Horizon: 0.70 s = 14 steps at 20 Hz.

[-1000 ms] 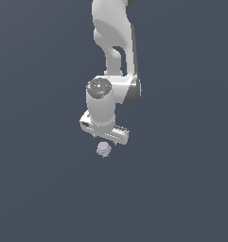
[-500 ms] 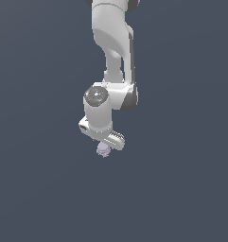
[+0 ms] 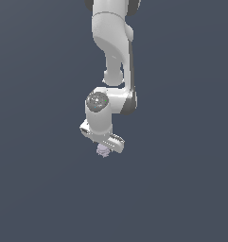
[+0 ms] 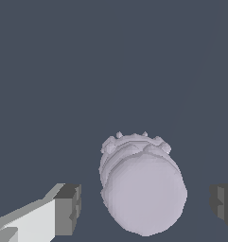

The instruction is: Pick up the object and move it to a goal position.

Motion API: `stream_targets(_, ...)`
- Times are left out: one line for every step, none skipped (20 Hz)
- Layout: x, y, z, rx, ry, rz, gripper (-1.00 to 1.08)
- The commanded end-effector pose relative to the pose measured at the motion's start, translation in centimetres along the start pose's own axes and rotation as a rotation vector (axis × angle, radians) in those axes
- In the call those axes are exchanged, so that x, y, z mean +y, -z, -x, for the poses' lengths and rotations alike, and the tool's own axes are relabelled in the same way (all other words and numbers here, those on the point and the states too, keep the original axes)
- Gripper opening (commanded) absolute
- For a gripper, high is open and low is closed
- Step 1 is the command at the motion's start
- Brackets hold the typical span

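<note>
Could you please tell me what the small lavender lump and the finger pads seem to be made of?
The lump looks matte, like unglazed clay or plastic: flat pale shading, no gloss, faceted ridges. The finger pads look like dull dark-grey rubber, though the render leaves both open.

In the exterior view the pincer (image 3: pixel 105 147) hides only the top of the object (image 3: pixel 103 151). In the wrist view, both grey fingertips are cut by the frame edge.
</note>
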<state>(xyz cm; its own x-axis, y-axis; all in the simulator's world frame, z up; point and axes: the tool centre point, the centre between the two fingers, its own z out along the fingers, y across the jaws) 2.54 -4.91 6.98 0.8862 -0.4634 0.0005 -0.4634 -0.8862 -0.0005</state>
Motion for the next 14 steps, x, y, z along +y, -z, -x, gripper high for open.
stream_targets(0.1,-1.4,0.1,-0.001,-0.002,0.001,1.00)
stream_targets(0.0,-1.9,0.1,-0.001,-0.002,0.001,1.00)
stream_targets(0.1,-2.2,0.1,-0.001,-0.002,0.001,1.00)
stream_targets(0.0,-2.5,0.1,-0.001,-0.002,0.001,1.00)
stream_targets(0.0,-2.7,0.0,-0.001,-0.002,0.001,1.00)
stream_targets(0.0,-2.8,0.0,-0.001,-0.002,0.001,1.00)
stream_targets(0.0,-2.8,0.0,-0.001,-0.002,0.001,1.00)
stream_targets(0.0,-2.8,0.0,-0.001,-0.002,0.001,1.00)
stream_targets(0.0,-2.8,0.0,-0.001,-0.002,0.001,-1.00)
stream_targets(0.0,-2.8,0.0,-0.001,-0.002,0.001,-1.00)
stream_targets(0.0,-2.8,0.0,-0.001,-0.002,0.001,-1.00)
stream_targets(0.0,-2.8,0.0,-0.001,-0.002,0.001,-1.00)
stream_targets(0.0,-2.8,0.0,-0.001,-0.002,0.001,-1.00)
stream_targets(0.0,-2.8,0.0,-0.001,-0.002,0.001,-1.00)
